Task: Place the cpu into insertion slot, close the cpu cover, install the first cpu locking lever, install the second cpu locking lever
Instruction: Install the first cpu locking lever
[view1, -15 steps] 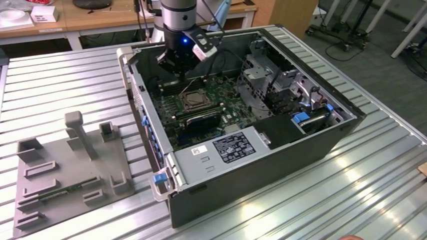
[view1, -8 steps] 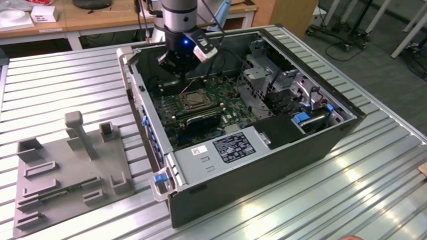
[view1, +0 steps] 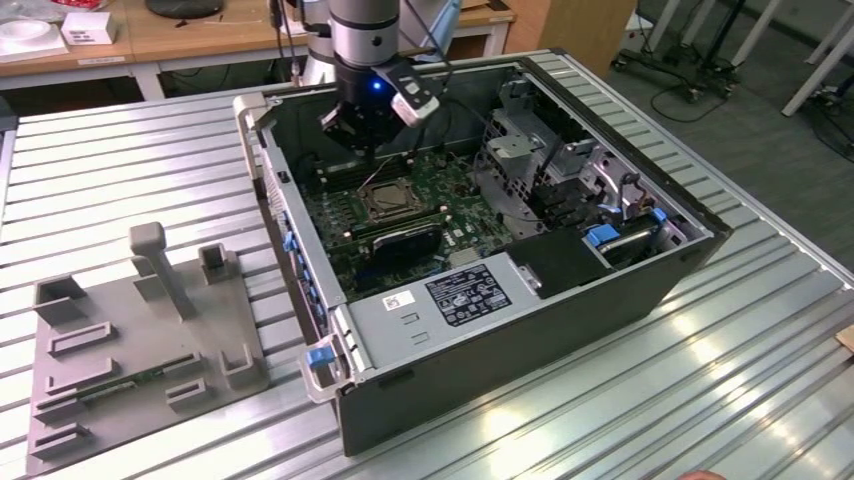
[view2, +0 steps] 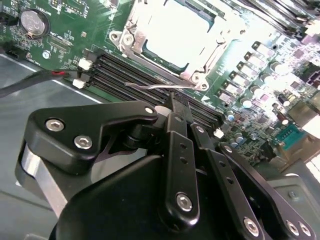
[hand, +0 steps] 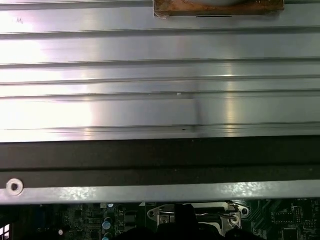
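At the exterior view's left you have a grey plastic fixture plate (view1: 80, 400). Right of it, inside the open black computer case (view1: 534, 330), your black gripper (view2: 179, 104) has its fingers pressed together at a thin wire lever (view2: 150, 86). The flat grey cpu (view2: 175, 27) lies in the silver-rimmed insertion slot (view1: 370, 203), with the silvery cpu cover (view2: 134, 27) down around it.

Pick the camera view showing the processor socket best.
The second wrist view: the socket is close, metal frame and bright centre plain. The exterior view shows the socket small inside the case; the first wrist view, a sliver of rim.
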